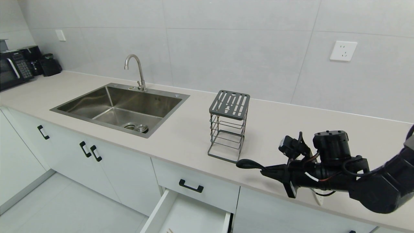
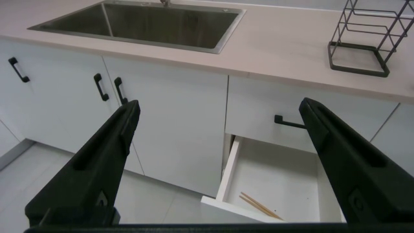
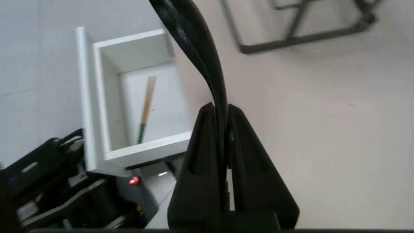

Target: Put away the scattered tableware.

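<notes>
Spoon (image 1: pixel 248 164), black, is pinched by its handle between the pressed-together fingers of the right gripper (image 1: pixel 275 170), held off the counter (image 1: pixel 181 129) near its front edge, its bowl close to the foot of the wire rack (image 1: pixel 229 124); in the right wrist view the spoon (image 3: pixel 194 45) runs out from the gripper (image 3: pixel 220 113) toward the open drawer (image 3: pixel 129 65), where chopsticks (image 3: pixel 147 107) lie; the left gripper (image 2: pixel 220 107) hangs in front of the cabinets with its fingers (image 2: pixel 103 162) spread wide and nothing between them, the drawer (image 2: pixel 272 175) and chopsticks (image 2: pixel 261 205) beyond it; a sink (image 1: pixel 119 108) with a faucet (image 1: pixel 136 71) sits farther left on the counter
</notes>
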You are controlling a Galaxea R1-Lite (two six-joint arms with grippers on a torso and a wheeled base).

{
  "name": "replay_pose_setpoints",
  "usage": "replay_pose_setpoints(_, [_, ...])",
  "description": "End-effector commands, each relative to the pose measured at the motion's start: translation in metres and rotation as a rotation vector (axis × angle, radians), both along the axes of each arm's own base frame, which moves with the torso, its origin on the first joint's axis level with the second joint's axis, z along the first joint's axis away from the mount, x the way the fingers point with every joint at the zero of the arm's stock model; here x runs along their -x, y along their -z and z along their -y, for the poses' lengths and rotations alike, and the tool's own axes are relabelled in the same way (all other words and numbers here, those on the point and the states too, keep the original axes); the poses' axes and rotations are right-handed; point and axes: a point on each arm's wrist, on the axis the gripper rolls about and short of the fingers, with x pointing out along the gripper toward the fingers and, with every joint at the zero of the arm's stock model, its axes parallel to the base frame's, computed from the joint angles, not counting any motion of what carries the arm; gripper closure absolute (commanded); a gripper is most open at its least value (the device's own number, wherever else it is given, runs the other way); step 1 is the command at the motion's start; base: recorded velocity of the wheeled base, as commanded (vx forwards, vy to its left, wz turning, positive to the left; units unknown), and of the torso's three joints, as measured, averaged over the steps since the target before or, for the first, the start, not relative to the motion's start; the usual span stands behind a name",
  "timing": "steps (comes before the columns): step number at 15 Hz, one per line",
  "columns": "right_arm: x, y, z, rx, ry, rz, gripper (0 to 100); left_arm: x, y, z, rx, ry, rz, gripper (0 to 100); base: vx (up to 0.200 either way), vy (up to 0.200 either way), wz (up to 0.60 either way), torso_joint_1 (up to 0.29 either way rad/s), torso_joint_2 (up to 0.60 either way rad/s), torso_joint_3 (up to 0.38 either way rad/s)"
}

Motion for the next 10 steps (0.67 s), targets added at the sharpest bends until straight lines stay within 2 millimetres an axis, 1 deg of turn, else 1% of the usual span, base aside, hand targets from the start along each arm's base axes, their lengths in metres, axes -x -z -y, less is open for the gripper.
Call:
replay_pose_setpoints(1, [0.018,-0.016,-0.007,-0.021,-0.040,0.033,100,0.000,0.000,0.000,0.000,-0.001,0.000,0,0.000,0.000,0.00,0.000,0.00,0.000])
replay_pose_setpoints(3, [0.021,-0.018,-0.012,-0.024,-0.058,0.036,100,0.000,0.000,0.000,0.000,0.000,0.000,0,0.000,0.000,0.00,0.000,0.00,0.000])
replay_pose_setpoints(5, [0.028,-0.019,-0.024,-0.037,-0.097,0.021,100,0.000,0.000,0.000,0.000,0.000,0.000,0,0.000,0.000,0.00,0.000,0.00,0.000])
replay_pose_setpoints(7, [0.033,-0.021,-0.034,-0.021,-0.092,0.031,100,0.000,0.000,0.000,0.000,-0.001,0.000,0,0.000,0.000,0.00,0.000,0.00,0.000])
replay_pose_setpoints(8, [0.035,-0.024,-0.041,-0.026,-0.096,0.038,100,0.000,0.000,0.000,0.000,0.000,0.000,0,0.000,0.000,0.00,0.000,0.00,0.000])
replay_pose_setpoints(10, [0.030,-0.036,-0.054,-0.059,-0.125,0.086,100,0.000,0.000,0.000,0.000,-0.001,0.000,0,0.000,0.000,0.00,0.000,0.00,0.000])
